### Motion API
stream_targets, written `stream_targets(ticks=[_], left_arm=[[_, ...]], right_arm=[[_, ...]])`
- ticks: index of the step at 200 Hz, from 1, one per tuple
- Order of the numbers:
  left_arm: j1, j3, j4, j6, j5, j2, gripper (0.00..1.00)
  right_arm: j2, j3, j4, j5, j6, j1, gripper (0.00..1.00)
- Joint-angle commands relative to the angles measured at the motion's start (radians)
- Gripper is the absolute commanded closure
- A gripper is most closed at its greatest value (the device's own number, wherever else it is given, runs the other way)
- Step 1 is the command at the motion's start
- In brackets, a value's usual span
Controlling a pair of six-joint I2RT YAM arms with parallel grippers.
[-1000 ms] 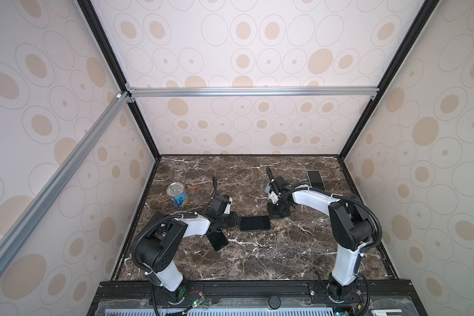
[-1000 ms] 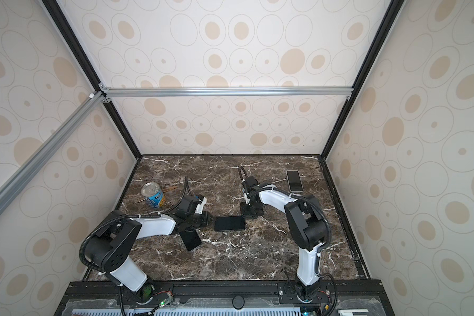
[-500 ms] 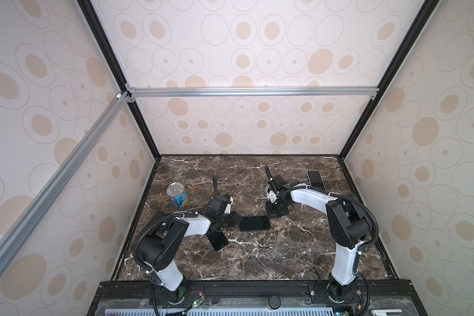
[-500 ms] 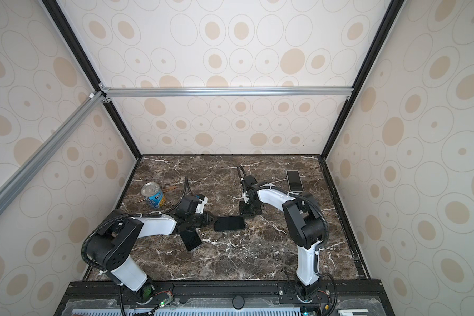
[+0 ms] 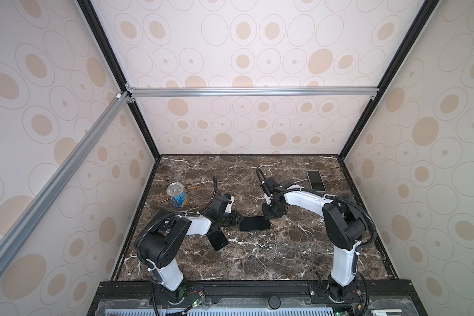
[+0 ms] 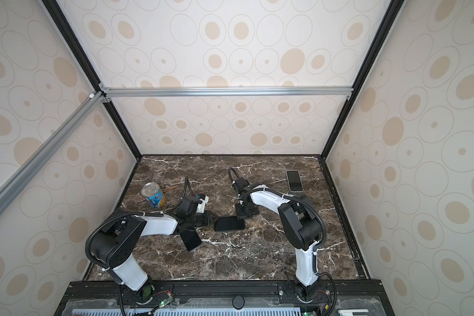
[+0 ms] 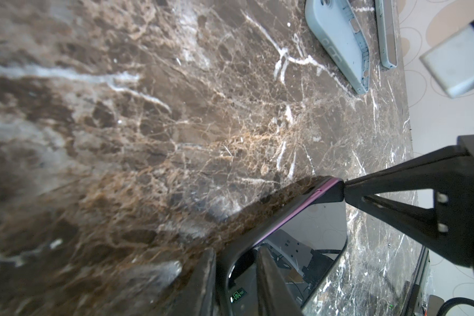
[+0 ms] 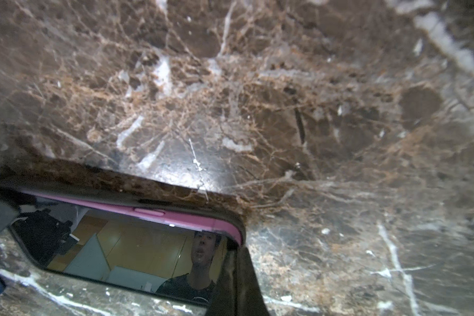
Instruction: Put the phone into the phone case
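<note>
The phone (image 5: 255, 223) (image 6: 229, 223) lies screen up mid-table. Its pink side (image 8: 175, 219) shows inside the dark phone case rim (image 8: 181, 207) along the far long edge. My left gripper (image 5: 237, 219) (image 7: 236, 254) is at the phone's left short end, closed on that end: one finger lies over the screen (image 7: 312, 232) and the other sits outside the case corner. My right gripper (image 5: 267, 216) (image 8: 234, 251) is shut, its joined tips resting on the phone's far right corner, also seen in the left wrist view (image 7: 345, 188).
A second dark phone (image 5: 218, 240) lies partly under my left forearm. A third phone with a light rim (image 5: 315, 180) lies at the back right; the left wrist view shows a light blue case-like piece (image 7: 340, 41) there. A tin can (image 5: 178, 194) and a thin stick (image 5: 192, 188) stand back left.
The right gripper's jaws have closed fully at the phone's far right corner. The phone and the left gripper have stayed in place.
</note>
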Motion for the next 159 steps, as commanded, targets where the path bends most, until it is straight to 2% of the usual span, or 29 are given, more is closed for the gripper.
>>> stream_targets(ticks=[1,131,159], left_arm=[[0.004,-0.021,-0.087,0.008,-0.024,0.041,0.73],[0.015,-0.027,-0.087,0.01,-0.027,0.02,0.74],[0.021,-0.019,-0.098,0.011,-0.035,-0.003,0.74]], right_arm=[[0.249,-0.121,-0.013,0.019,0.014,0.038,0.96],[0.329,-0.108,0.024,0.031,0.021,0.053,0.96],[0.293,-0.096,0.0,0.027,0.019,0.056,0.96]])
